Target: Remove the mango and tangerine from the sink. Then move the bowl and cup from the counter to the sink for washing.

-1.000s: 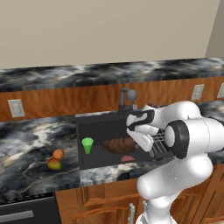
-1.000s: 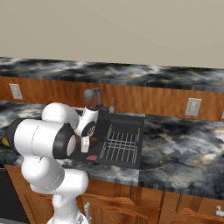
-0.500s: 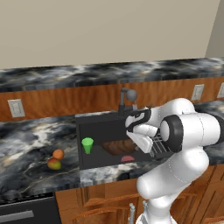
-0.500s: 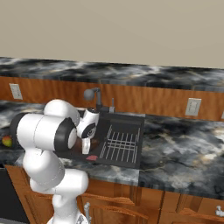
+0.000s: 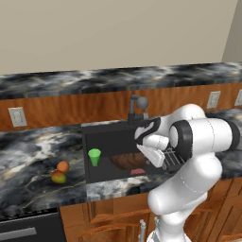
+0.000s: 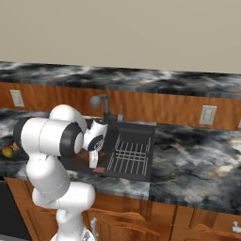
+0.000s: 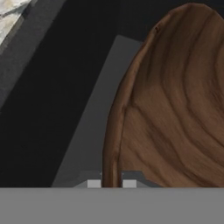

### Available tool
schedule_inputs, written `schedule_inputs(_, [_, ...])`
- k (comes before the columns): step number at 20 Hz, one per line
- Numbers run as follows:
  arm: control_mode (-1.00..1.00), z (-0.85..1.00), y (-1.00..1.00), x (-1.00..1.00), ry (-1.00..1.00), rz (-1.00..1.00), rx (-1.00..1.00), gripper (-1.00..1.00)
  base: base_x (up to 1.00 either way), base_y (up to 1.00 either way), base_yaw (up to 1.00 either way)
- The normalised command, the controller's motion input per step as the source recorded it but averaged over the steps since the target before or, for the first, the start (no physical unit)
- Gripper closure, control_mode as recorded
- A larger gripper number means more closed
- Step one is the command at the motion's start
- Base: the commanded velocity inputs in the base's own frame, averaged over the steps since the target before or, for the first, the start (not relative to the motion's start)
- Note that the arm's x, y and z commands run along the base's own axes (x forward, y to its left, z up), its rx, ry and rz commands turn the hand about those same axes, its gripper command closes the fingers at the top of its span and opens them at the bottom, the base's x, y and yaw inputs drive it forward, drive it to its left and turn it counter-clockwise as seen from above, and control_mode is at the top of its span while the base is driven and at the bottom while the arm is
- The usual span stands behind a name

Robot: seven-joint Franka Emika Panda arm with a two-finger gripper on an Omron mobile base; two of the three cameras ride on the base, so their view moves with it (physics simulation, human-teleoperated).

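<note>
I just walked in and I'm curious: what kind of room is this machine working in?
A kitchen, by the look of it, computer-rendered: a dark sink with a faucet set in a marble-patterned counter, with wooden cabinets below.

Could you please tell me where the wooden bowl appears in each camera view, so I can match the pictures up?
Left base view: the bowl lies in the sink, lower centre, right of the green cup, partly behind the arm.
Right base view: just a brown sliver of it beneath the arm, left of the wire rack.
Hand view: it covers the right half, rim between the tool tips.
Shared landmark: the black sink.
</note>
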Motion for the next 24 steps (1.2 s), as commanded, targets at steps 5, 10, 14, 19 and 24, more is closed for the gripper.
schedule_inputs(5, [-1.00, -0.14, -0.05, 0.02, 0.00, 0.00, -0.01, 1.00, 0.00, 0.00, 0.00])
schedule_inputs(10, [-1.00, -0.16, -0.06, 0.01, 0.00, 0.00, -0.01, 1.00, 0.00, 0.00, 0.00])
schedule_inputs(14, [-1.00, -0.16, -0.05, 0.01, 0.00, 0.00, 0.00, 1.00, 0.00, 0.00, 0.00])
schedule_inputs(19, [-1.00, -0.17, -0.02, 0.02, 0.00, 0.00, 0.00, 1.00, 0.00, 0.00, 0.00])
schedule_inputs(24, [-1.00, -0.15, 0.00, 0.04, 0.00, 0.02, -0.02, 1.00, 0.00, 0.00, 0.00])
